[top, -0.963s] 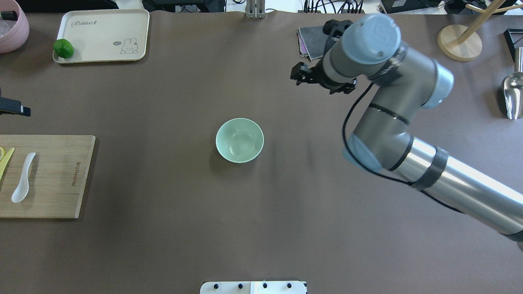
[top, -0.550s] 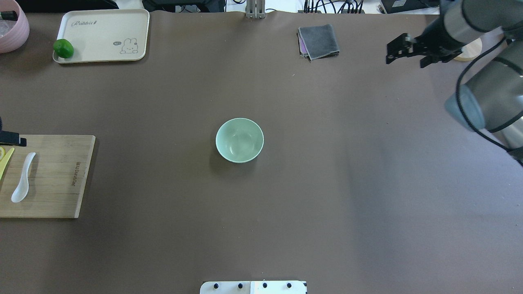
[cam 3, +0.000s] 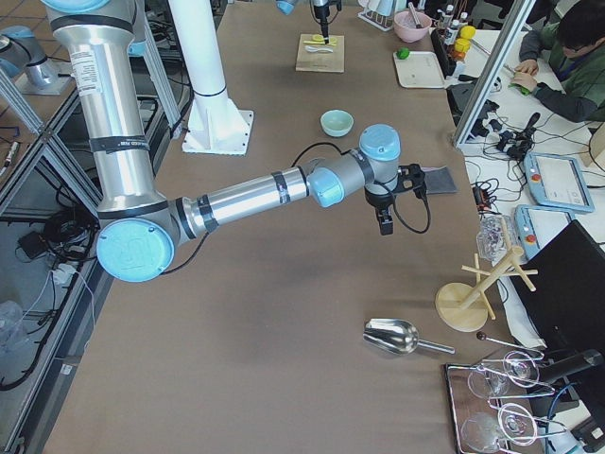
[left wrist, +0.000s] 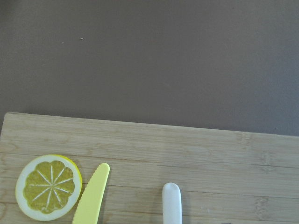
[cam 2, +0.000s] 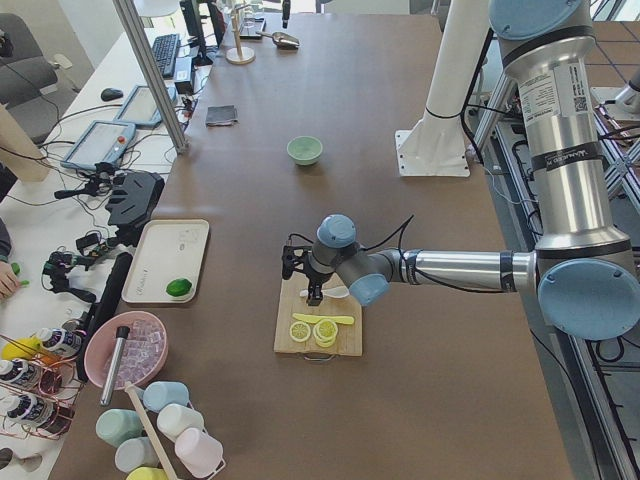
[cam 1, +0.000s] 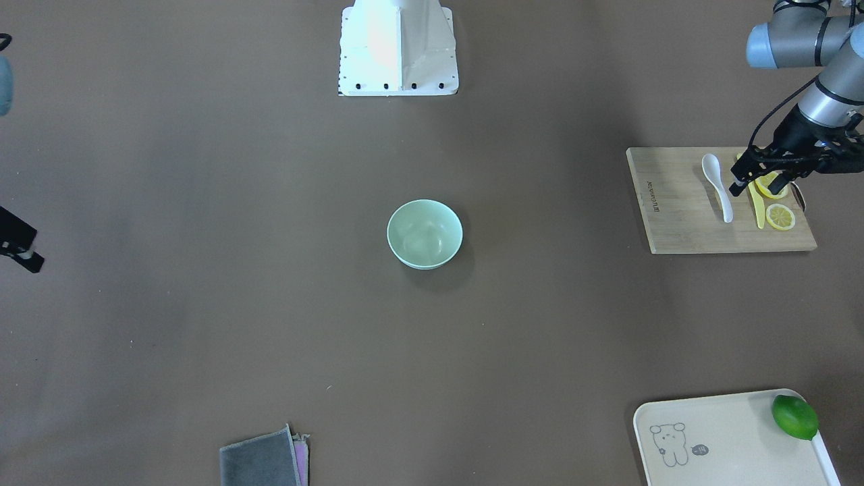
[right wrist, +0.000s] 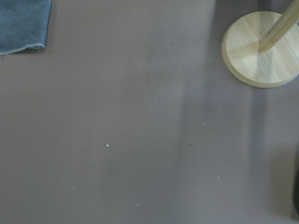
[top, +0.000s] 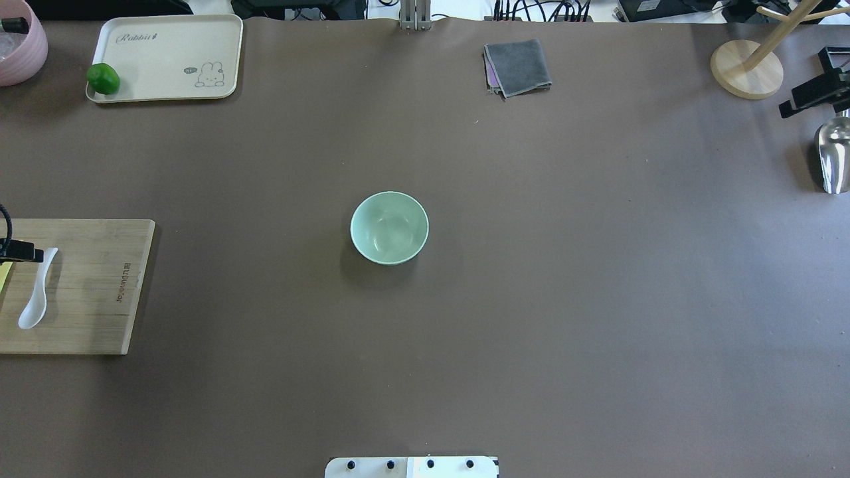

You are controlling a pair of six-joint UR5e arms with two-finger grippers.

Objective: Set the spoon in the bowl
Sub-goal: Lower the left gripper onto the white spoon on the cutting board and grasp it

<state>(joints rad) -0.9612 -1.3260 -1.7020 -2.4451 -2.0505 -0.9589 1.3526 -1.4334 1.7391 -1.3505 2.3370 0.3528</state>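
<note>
- At the left end of the table (cam 1: 540,351), on the wooden cutting board (cam 1: 675,229), you find the spoon (cam 1: 718,187). It is small, white and glossy, with a deep oval scoop and a short thick handle.
- The spoon lies flat, with its scoop toward the near, robot side and its handle pointing to the far side. A yellow knife (cam 1: 759,210) and lemon slices (cam 1: 781,217) lie on the board just left of it.
- The bowl (cam 1: 424,233) is round and pale mint green with a glossy inside. It stands upright at the table's centre, well apart to the right of the board.
- Left arm: the forearm runs low and nearly level out over the board, and the wrist is bent downward. The left gripper (cam 1: 756,186) points down at the board between the spoon's handle and the knife.
- Its fingers are spread and hold nothing. One fingertip shows just beside the handle, and you cannot tell whether it touches.
- Left wrist view: the handle's rounded end sits at the bottom edge, alongside the knife's tip and one lemon slice.
- Right arm: it reaches over the far right part of the table, near the wooden stand (top: 747,70). The right gripper (cam 1: 27,248) is cut by the frame edges; its two fingers appear apart, with nothing between them.
</note>
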